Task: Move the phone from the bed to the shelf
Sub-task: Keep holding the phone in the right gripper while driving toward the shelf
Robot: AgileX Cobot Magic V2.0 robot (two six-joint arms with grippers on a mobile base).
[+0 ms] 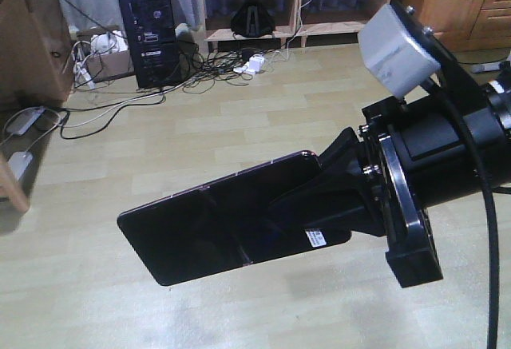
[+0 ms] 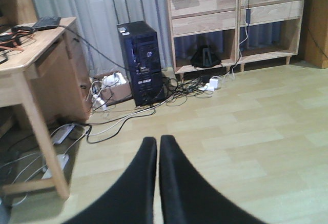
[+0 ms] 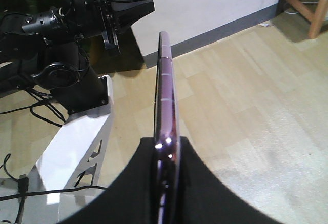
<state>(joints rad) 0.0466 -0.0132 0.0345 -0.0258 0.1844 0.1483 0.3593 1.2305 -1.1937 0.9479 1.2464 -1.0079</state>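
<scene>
The phone [image 1: 184, 233], slim, glossy and black, hangs in the air above the floor, with my right gripper [image 1: 279, 205] shut on the end that carries a small white sticker. In the right wrist view the phone [image 3: 165, 90] shows edge-on with a pinkish rim, clamped at my right gripper [image 3: 166, 147]. My left gripper [image 2: 156, 143] is shut on nothing and points nearly level out into the room. The shelf [image 2: 205, 24] is a pale wooden unit against the far wall, also in the front view as the shelf [image 1: 255, 31]. The bed is out of view.
A black computer tower [image 2: 141, 62] stands left of the shelving, with tangled cables and power strips [image 2: 184, 88] on the floor. A wooden desk [image 2: 31, 55] is at the left. A darker wooden cabinet [image 1: 455, 1] fills the right corner. The robot's white base [image 3: 77, 147] is left of the phone.
</scene>
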